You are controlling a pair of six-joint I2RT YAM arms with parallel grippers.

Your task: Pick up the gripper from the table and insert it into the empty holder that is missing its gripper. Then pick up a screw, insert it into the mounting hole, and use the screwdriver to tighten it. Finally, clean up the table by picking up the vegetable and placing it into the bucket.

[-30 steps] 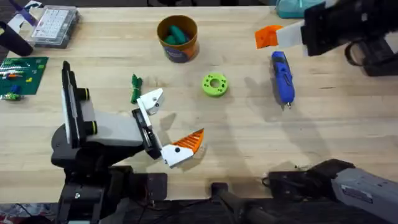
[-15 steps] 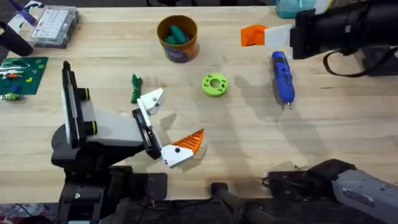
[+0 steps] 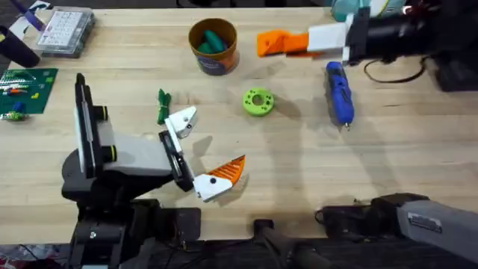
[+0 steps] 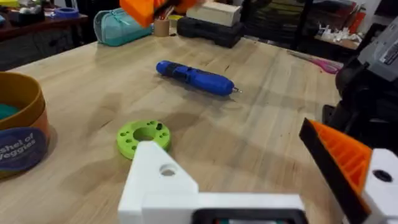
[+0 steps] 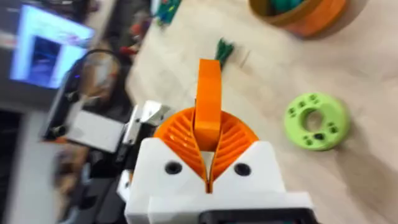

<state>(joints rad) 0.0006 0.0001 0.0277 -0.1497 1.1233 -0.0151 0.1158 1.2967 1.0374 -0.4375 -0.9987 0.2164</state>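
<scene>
The right claw point(image 3: 287, 42) was clenched on the orange gripper point(image 3: 270, 42), holding it up over the counter point(image 3: 299, 164) at about 1 o'clock in the overhead view, just beside the bucket point(image 3: 213, 46). In the right wrist view that wedge point(image 5: 208, 102) stuck straight out from between the ribbed pads point(image 5: 180, 134).

The left claw point(image 3: 200, 149) sat released down at 7 o'clock, with one bare white holder point(image 3: 181, 119) and one finger still wearing its orange piece.

The dark green vegetable point(image 3: 161, 106) lay on the counter just beside the bare holder. The blue screwdriver point(image 3: 338, 93) lay at 2 o'clock, with the lime green ring point(image 3: 258, 101) between it and the vegetable. Something teal sat inside the bucket.
</scene>
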